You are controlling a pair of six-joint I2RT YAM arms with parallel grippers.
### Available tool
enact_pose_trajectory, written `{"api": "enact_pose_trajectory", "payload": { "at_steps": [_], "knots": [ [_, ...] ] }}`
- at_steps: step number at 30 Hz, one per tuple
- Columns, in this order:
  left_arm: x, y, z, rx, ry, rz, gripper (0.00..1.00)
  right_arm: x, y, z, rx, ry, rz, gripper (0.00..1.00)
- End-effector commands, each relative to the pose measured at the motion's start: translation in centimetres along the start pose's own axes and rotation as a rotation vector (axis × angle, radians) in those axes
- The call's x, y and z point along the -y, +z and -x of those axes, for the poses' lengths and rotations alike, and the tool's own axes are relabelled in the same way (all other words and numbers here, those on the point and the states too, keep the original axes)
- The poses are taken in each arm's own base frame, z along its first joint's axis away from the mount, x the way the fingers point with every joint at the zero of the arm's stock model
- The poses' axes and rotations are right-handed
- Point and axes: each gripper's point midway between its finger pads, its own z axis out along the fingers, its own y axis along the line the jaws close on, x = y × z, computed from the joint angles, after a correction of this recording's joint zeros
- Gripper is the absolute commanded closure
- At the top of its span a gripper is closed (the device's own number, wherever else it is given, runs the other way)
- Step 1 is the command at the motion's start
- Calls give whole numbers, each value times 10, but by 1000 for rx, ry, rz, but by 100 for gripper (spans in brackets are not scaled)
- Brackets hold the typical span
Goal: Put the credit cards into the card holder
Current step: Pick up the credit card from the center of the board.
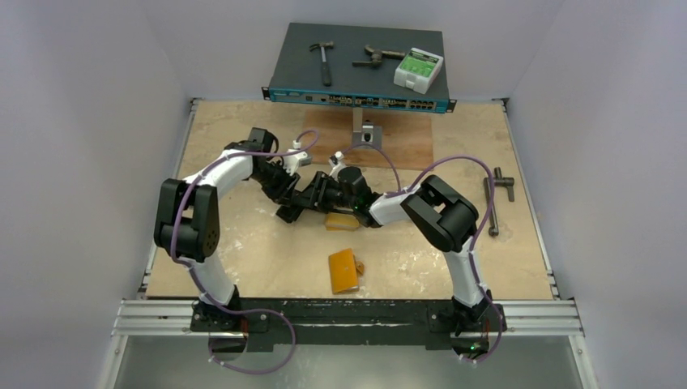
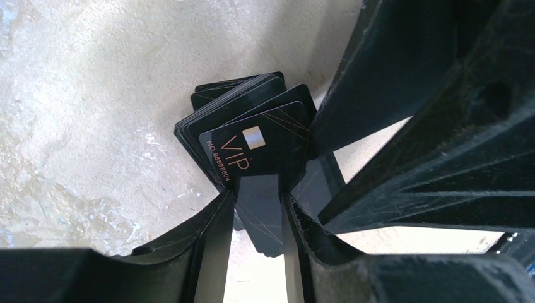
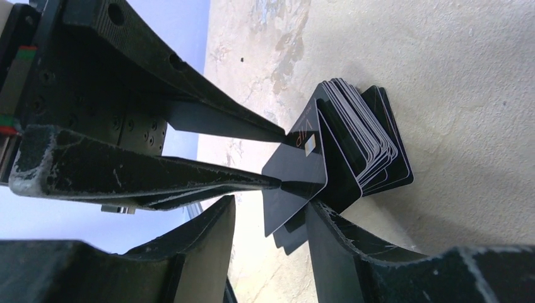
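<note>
CARDS AT THE HANDOVER: A fan of black credit cards (image 2: 255,136), the front one lettered VIP, is held low over the table (image 1: 267,251), its far edge seemingly resting on the surface. The left fingers (image 2: 189,233) stand apart with their tips against the front face of the fan, apparently to keep it steady and splayed so one card can be singled out. The right fingers (image 3: 353,252) stand apart around the same cards from the other side. One touches them, while bare table shows between the other and the front card, so there is no firm grip there. The card holder (image 1: 343,271), the orange wallet, lies flat well apart from both sets of fingers, toward the arm bases. Only its orange outer face shows, so it looks shut and likely needs opening first.
</note>
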Motion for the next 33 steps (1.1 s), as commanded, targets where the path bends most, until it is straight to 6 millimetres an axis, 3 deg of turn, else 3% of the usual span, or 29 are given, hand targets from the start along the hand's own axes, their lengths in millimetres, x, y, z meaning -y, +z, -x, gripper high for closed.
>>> {"api": "enact_pose_trajectory", "payload": {
  "at_steps": [1,5,12,19,29,33],
  "knots": [
    [27,-1,3,31,-30,-97,68,3,6,8,50,34,-10,56],
    [34,1,2,40,-47,-128,68,0,10,8,49,59,11,60],
    [42,-4,2,60,-37,-150,68,1,11,6,40,67,16,77],
    [55,-26,11,84,-27,-169,66,-12,10,11,46,42,46,100],
    [76,-67,25,125,-30,-181,55,-40,0,16,22,-10,95,100],
    [89,-89,27,150,32,-196,53,-69,-28,29,15,-93,113,100]
  ]
}}
